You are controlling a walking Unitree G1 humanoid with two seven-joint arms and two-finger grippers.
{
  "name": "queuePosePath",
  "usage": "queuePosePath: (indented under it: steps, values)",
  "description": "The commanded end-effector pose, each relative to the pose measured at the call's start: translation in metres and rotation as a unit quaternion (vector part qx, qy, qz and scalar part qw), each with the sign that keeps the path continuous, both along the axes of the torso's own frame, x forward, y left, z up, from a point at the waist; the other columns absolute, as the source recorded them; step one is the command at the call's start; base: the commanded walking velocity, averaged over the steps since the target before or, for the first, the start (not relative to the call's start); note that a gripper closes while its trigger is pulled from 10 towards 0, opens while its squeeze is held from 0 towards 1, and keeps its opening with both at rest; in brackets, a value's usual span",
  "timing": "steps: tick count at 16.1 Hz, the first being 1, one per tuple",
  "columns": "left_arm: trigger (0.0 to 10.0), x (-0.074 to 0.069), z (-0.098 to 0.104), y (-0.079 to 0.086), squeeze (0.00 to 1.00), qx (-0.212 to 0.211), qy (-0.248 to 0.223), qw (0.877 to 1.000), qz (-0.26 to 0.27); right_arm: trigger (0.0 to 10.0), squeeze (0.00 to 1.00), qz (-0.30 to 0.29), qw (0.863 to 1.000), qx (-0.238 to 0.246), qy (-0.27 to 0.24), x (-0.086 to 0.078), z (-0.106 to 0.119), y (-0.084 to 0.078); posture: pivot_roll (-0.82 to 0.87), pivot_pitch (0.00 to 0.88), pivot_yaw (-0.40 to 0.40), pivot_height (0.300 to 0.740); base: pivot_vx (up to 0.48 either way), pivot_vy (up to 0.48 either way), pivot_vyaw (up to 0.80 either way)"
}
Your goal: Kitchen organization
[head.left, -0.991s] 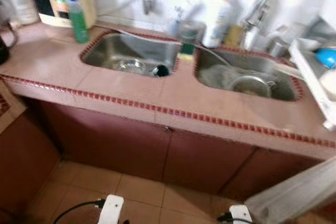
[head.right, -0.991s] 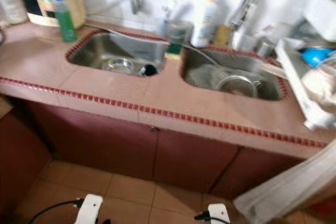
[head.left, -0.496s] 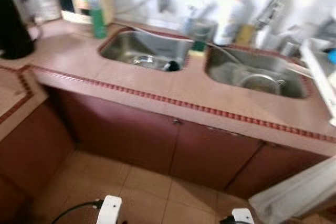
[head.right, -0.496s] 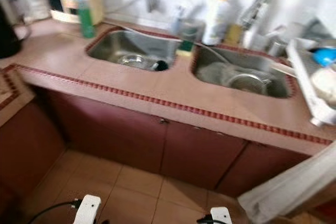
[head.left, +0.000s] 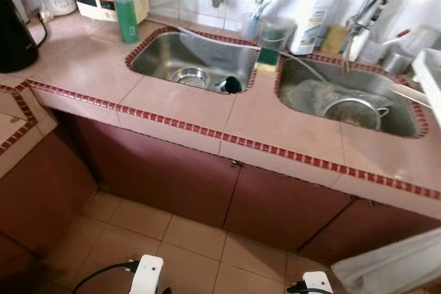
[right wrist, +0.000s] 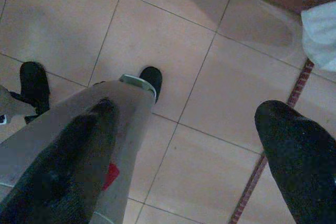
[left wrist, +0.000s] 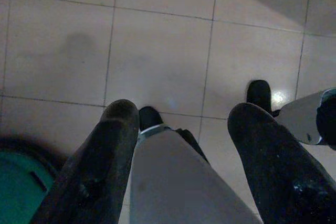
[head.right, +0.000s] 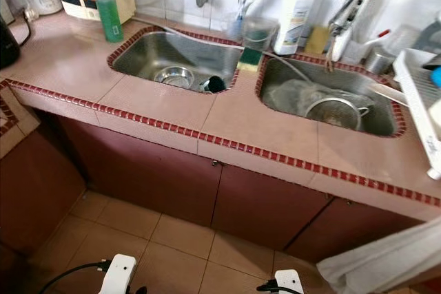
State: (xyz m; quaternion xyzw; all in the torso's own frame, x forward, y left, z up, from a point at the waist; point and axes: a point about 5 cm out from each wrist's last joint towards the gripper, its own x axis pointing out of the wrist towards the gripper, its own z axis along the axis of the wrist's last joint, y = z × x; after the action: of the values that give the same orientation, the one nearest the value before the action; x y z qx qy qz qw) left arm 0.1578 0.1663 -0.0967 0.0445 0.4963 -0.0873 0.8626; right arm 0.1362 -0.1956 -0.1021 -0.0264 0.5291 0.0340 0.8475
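Change: camera has swung since a second ago, scene now sharp; black kettle (head.left: 15,32) now at far left, things on the counter unmoved.
Counter (head.left: 172,101): pink tile, red-trimmed edge, turning a corner at near left.
Left sink (head.left: 189,60): small steel bowl (head.left: 191,76), dark round item by it.
Right sink (head.left: 344,98): steel pot (head.left: 355,111).
Behind: green bottle (head.left: 125,13), white bottle (head.left: 311,15), sponge (head.left: 268,56).
Floor (head.left: 193,246): open tile before cabinet doors.
Left claw (left wrist: 184,129): fingers apart, hanging over floor.
Right claw (right wrist: 189,129): fingers apart, hanging over floor.

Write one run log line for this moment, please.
stage: facing double sink | left gripper: open, idle over floor | right gripper: open, idle | small steel bowl in left basin
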Motion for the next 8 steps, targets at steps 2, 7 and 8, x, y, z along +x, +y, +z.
queuePosePath:
  steps: [2, 7, 8]
  values:
    - [10.0, -0.0019, -0.0008, -0.0008, 0.00, -0.001, 0.002, 1.000, 0.001, 10.0, 0.00, -0.002, 1.000, -0.001, 0.008, -0.0048, -0.0014, -0.0020, 0.05, 0.000, -0.083, 0.740, 0.000, 0.000, 0.00]
    - [10.0, -0.0018, -0.0008, -0.0010, 0.00, -0.003, 0.002, 1.000, 0.001, 10.0, 0.00, 0.005, 1.000, -0.006, 0.014, -0.0106, -0.0026, -0.0056, 0.05, 0.000, -0.083, 0.740, 0.000, 0.000, 0.00]
    - [10.0, -0.0016, -0.0007, -0.0010, 0.00, -0.003, 0.002, 1.000, 0.001, 10.0, 0.00, 0.005, 1.000, -0.007, 0.015, -0.0122, -0.0029, -0.0064, 0.05, 0.000, -0.085, 0.740, 0.000, 0.000, 0.00]
